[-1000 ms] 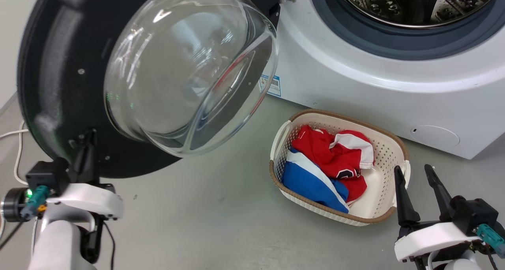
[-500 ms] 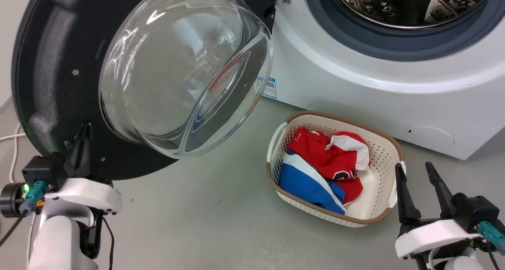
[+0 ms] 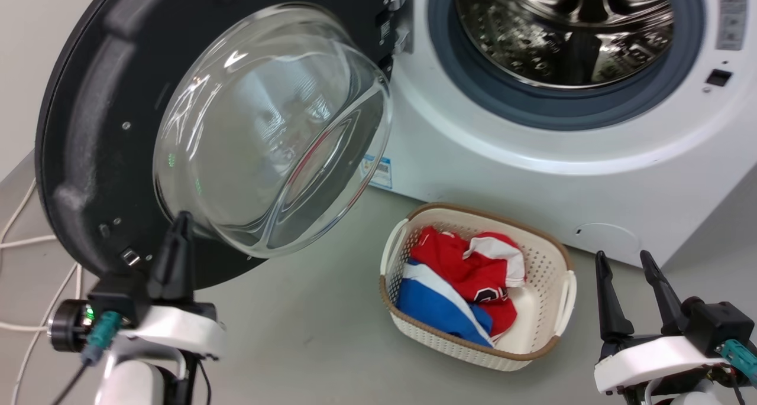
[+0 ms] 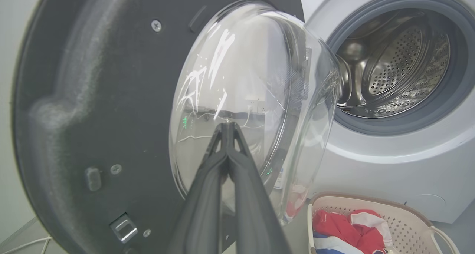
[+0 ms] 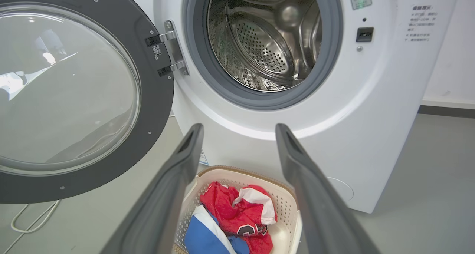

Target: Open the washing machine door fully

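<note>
Beside washing machine door (image 3: 89, 127), basket (image 3: 449, 341) with red-blue clothes (image 3: 467, 269); white cables (image 3: 35, 240) left.

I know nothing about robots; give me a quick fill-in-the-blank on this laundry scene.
1. The washing machine has its door swung ____.
2. The clothes in the basket are red, white and ____.
3. The right gripper is open; the left gripper is ____.
Missing words: open; blue; shut.
</note>
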{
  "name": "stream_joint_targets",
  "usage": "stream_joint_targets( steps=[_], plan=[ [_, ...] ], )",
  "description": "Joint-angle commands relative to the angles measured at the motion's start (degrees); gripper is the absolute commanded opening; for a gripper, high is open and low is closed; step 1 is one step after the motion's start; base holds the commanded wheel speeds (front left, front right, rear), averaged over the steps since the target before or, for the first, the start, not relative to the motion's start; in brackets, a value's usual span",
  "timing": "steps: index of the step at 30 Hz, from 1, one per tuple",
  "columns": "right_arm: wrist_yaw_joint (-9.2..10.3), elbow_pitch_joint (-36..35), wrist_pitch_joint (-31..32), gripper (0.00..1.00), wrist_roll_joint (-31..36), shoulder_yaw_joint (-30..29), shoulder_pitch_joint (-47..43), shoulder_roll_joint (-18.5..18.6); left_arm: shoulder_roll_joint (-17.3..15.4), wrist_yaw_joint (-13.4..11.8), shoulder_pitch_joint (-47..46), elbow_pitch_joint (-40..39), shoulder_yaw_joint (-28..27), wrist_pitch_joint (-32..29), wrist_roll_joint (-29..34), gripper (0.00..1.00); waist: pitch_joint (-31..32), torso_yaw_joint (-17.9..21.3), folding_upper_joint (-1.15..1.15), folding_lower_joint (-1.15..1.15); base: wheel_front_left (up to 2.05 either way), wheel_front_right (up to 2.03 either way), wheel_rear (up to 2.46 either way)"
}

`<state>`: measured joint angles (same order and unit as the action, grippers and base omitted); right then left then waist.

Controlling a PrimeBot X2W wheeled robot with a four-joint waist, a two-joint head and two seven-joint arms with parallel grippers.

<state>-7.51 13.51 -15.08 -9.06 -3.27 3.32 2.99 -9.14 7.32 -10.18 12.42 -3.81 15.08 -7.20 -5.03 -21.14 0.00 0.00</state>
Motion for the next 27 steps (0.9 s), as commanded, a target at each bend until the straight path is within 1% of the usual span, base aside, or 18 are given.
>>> stream_joint_targets(
  steps=[1, 7, 14, 17, 18, 20, 22, 27],
  plan=[
    [0.04, -0.58, -0.13, 1.00, -0.50, -0.12, -0.82, -0.16, 0.51, 0.05, 1.71, -1.23, 1.02, 0.13, 0.49, 0.00, 1.52, 1.51, 0.00, 0.00, 0.00, 0.00, 0.00],
    [0.04, -2.18, -0.13, 1.00, -0.25, 0.13, -1.63, -0.17, 1.82, 0.08, 4.55, -3.11, 3.44, 0.13, 0.12, 0.00, 2.97, 4.16, 0.00, 0.00, 0.00, 0.00, 0.00],
    [0.04, -4.57, -0.13, 1.00, 0.55, 1.22, -2.83, -0.17, 4.12, 0.06, 8.82, -5.36, 5.34, 0.13, -0.48, 0.00, 4.52, 9.85, 0.00, 0.00, 0.00, 0.00, 0.00],
    [0.04, -5.65, -0.14, 1.00, 1.17, 1.65, -3.54, -0.15, 4.96, -0.43, 10.50, -6.39, 5.64, 0.13, -0.12, 0.00, 4.96, 12.59, 0.00, 0.00, 0.00, 0.00, 0.00],
    [0.04, -5.93, -0.13, 1.00, 1.19, 1.66, -3.70, -0.15, 5.19, -0.72, 11.10, -6.53, 5.62, 0.13, -0.06, 0.11, 5.07, 13.47, 0.00, 0.00, 0.00, 0.00, 0.00],
    [0.04, -6.59, -0.13, 1.00, 1.26, 1.64, -3.98, -0.15, 5.36, -1.36, 11.76, -7.00, 5.97, 0.13, 1.13, 1.00, 5.03, 15.11, 0.00, 0.00, 0.00, 0.00, 0.00],
    [0.04, -6.89, -0.13, 1.00, 1.29, 1.69, -4.42, -0.16, 5.56, -2.51, 12.25, -7.42, 5.58, 0.13, 1.59, 1.00, 5.01, 16.68, 0.00, 0.00, 0.00, 0.00, 0.00],
    [0.04, -7.34, -0.13, 1.00, 1.86, 1.46, -5.20, -0.17, 5.95, -3.78, 12.74, -7.27, 5.85, 0.13, 2.64, 1.00, 5.02, 19.23, 0.00, 0.00, 0.00, 0.00, 0.00]
  ],
)
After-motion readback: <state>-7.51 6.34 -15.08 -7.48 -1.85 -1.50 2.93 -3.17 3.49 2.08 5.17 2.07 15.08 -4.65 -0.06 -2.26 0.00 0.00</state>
